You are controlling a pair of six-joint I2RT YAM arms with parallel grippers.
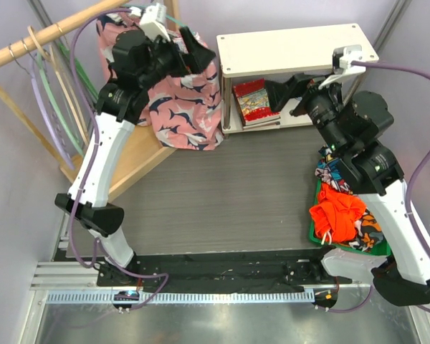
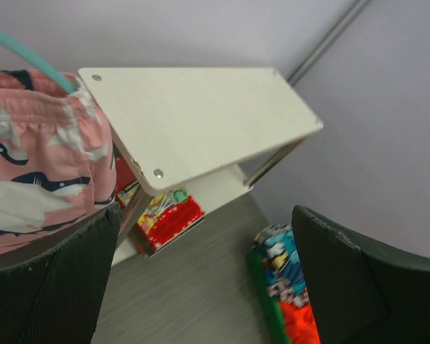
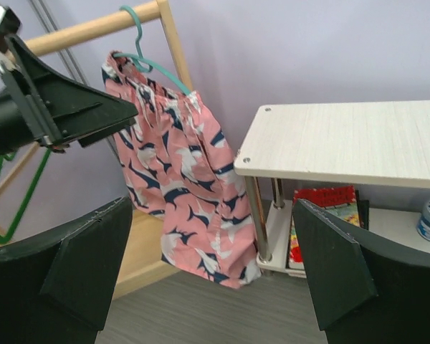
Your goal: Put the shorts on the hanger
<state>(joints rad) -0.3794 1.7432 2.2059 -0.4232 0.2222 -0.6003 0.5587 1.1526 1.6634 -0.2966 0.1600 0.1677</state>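
Nearest, at 4 o'clock in the top view, a green plastic tray (image 1: 313, 236) holds a crumpled orange-red garment (image 1: 337, 211) w/ other patterned cloth. Further in, at 2 o'clock, the right gripper (image 3: 215, 279) hangs wide open, nothing btw its 2 fingers, near the white 2-tier shelf (image 1: 294, 46). At 11 o'clock the left gripper (image 2: 201, 287) is spread open too, empty, just beside the pink fabric shorts (image 3: 179, 172) w/ navy & white shapes. The shorts hang by the waistband on the thin teal plastic hanger (image 3: 158, 68), whose hook sits over the wooden rail (image 3: 93, 27) at far left.
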